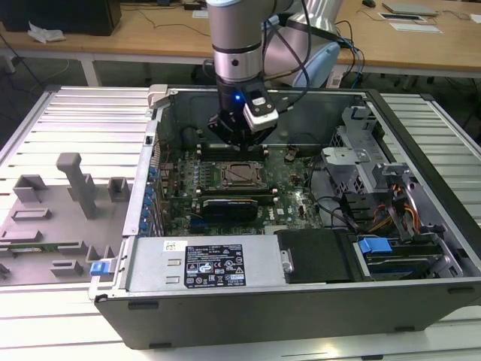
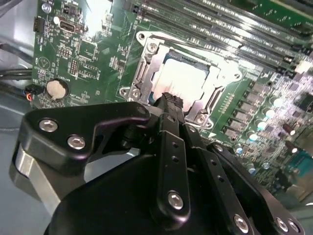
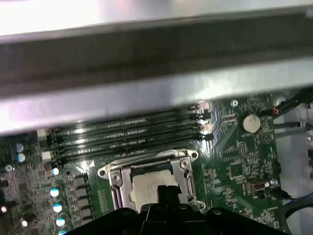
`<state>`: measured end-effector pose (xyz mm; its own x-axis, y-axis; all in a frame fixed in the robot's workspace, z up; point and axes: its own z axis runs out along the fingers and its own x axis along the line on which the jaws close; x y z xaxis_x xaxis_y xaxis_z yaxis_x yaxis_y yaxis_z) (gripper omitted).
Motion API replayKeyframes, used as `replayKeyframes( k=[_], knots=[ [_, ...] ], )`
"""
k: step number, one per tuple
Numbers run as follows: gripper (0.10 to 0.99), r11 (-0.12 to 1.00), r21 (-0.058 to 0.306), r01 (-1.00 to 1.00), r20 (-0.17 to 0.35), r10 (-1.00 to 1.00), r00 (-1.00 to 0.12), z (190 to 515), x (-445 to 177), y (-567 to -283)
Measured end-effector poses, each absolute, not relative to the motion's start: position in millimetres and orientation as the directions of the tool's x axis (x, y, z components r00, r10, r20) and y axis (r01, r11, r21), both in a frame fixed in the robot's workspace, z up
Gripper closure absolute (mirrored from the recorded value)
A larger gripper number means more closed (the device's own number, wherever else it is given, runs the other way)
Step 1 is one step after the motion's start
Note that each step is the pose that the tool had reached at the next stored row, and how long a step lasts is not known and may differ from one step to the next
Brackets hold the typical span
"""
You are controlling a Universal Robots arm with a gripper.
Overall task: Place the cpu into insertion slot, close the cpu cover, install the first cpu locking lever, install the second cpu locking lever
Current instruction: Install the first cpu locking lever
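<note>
The cpu (image 2: 185, 81) (image 3: 149, 185), with its pale metal top, lies in the insertion slot (image 1: 240, 174) on the green motherboard. The grey cpu cover (image 2: 146, 68) (image 3: 117, 174) lies flat around it, the chip showing through its window. My gripper (image 1: 242, 143) hangs just above the far side of the socket inside the open computer case. In both wrist views its black fingertips (image 2: 168, 100) (image 3: 166, 190) are pressed together over the chip's edge, holding nothing.
Long black memory slots (image 3: 132, 132) run beside the socket, and a coin battery (image 3: 251, 122) sits further off. A black card (image 1: 233, 203), the power supply (image 1: 203, 263) and a drive cage (image 1: 361, 150) crowd the case. Grey fixtures (image 1: 75, 184) stand on the table at the exterior view's left.
</note>
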<state>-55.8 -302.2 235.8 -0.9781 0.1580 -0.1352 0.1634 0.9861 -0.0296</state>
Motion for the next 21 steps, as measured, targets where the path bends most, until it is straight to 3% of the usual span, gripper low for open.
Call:
replayKeyframes(
  k=[4,9,13,21],
  knots=[
    [0.980,0.987,-0.029,0.160,-0.135,0.155,-0.979,235.1,-55.8,-318.9],
    [0.980,0.987,-0.030,0.160,-0.134,0.155,-0.979,235.1,-55.8,-319.8],
    [0.980,0.987,-0.041,0.158,-0.065,0.155,-0.986,234.8,-55.4,-319.8],
    [0.980,0.997,-0.041,0.064,-0.065,0.062,-0.996,234.8,-54.9,-319.6]
  ],
)
